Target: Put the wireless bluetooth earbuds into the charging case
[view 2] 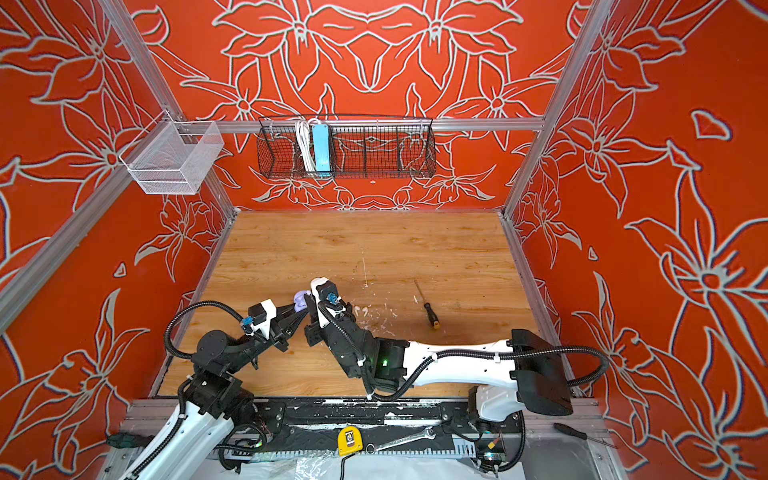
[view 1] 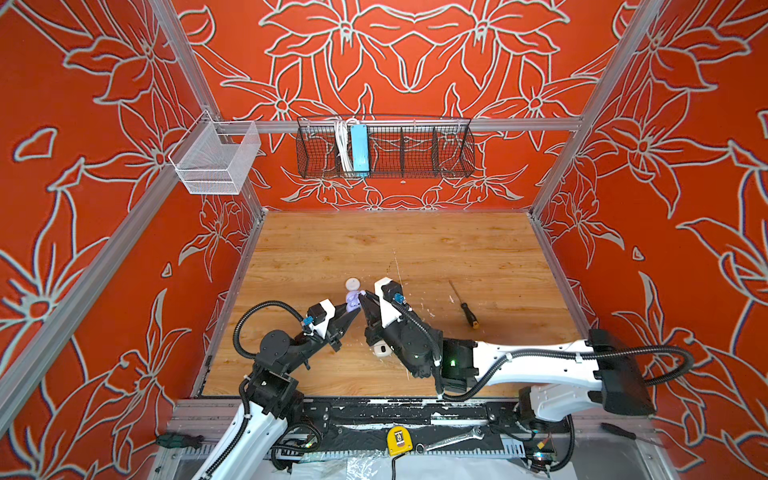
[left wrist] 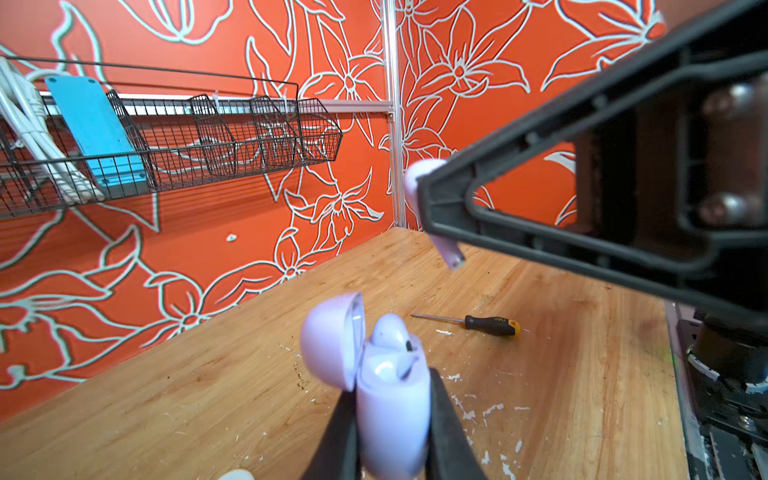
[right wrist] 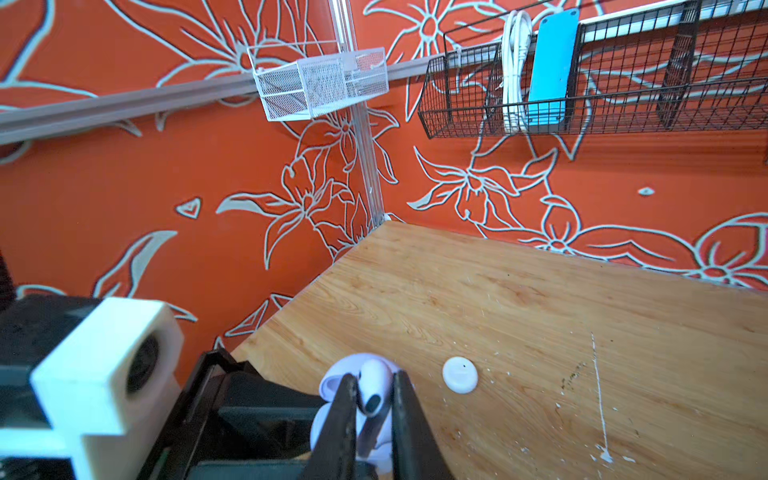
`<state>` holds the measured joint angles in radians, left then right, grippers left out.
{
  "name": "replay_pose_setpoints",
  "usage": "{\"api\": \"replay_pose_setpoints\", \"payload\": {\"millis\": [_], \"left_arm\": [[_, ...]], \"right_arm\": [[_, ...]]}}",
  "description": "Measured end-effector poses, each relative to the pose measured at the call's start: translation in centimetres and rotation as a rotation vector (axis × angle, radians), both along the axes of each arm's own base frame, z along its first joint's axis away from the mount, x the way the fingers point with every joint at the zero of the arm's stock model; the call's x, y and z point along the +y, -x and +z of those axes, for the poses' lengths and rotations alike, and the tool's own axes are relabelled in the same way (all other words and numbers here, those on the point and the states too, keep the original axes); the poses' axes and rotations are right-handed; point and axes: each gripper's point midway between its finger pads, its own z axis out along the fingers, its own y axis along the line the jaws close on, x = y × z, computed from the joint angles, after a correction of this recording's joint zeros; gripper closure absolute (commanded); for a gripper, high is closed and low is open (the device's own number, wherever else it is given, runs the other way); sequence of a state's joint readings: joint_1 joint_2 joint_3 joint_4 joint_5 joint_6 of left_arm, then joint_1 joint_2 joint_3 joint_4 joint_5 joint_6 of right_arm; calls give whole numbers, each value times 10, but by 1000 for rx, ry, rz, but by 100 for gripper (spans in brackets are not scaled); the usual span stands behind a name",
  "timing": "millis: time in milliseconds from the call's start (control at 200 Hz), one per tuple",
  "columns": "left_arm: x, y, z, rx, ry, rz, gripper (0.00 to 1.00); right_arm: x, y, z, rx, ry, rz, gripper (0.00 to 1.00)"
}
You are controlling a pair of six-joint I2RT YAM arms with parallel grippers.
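1. Lavender case (left wrist: 392,428) stands upright between the fingers of the left gripper (left wrist: 392,386), which is clamped tight on its body. Whether the case rests on the table (view 1: 415,249) or is lifted off it I cannot tell.
2. Its lid (left wrist: 328,340) is swung open. One earbud (left wrist: 390,332) sits in a slot with its head poking out.
3. Closed nearly all the way, the right gripper (right wrist: 374,401) pinches a second earbud (right wrist: 372,380), also lavender, with the stem pointing down.
4. That second earbud hangs above the open case and is clear of it, as the left wrist view shows.
5. In both top views the two grippers meet tip to tip over the near half of the table, left of the middle, with the case between them.
6. On the table just beyond the grippers, on the far side, a round white case (right wrist: 459,375) lies flat and closed.
7. To the right and well apart from the grippers lies a screwdriver (view 1: 464,305), its black and yellow handle toward the near edge.
8. White flecks (left wrist: 469,411) dot the wood around the grippers.
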<state>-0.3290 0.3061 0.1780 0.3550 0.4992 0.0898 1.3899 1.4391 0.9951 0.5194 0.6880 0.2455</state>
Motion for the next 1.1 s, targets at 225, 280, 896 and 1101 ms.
{"api": "replay_pose_setpoints", "payload": {"millis": [225,280,896,1101], "left_arm": [[1,4,5,-21,8,-2,100],[1,4,6,-19,6,-5,100],[-2,11,24,-28,8,-38,100],[-2,11,26,-18,11,-36,100]], "right_arm": [[4,3,8,-28,-60,25,89],[7,3,8,-33,-64,31,89],[21,5,-2,-55,-54,52,89],[21,9,-3,-75,-43,53,90]]}}
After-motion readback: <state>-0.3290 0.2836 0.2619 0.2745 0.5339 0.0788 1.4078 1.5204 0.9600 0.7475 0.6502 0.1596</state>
